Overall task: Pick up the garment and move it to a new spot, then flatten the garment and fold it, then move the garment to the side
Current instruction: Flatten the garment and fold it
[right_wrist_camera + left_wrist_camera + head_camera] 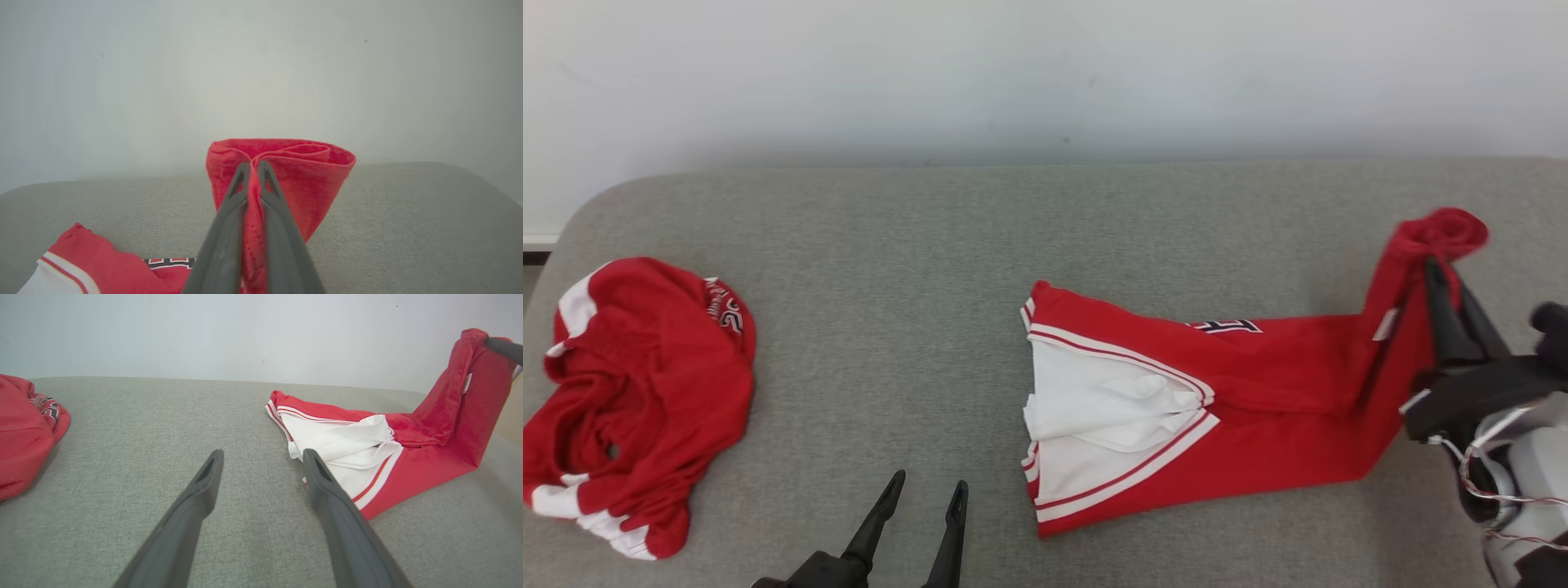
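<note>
At the left edge of the head view, a crumpled red cloth with white bands was seen bunched on the grey cushion, well apart from everything else. Toward the lower middle of that frame, the left gripper was shown with its two dark fingers spread apart and nothing between them. In the left wrist view the same gripper was seen parted above bare grey fabric, one finger crossing in front of a white hem.

Right of centre, the garment, red with white side panels and striped trim, was laid across the cushion. Its white end pointed toward the frame's left, and dark lettering was partly visible on its upper fold. Its right-hand end stood up off the cushion, toward the upper right.

There, at the right edge, the right gripper was seen clamped on that raised red end. In the right wrist view a pinch of red cloth was held tight between the two fingers, with a rolled fold above their tips. A pale wall was seen behind the cushion.
</note>
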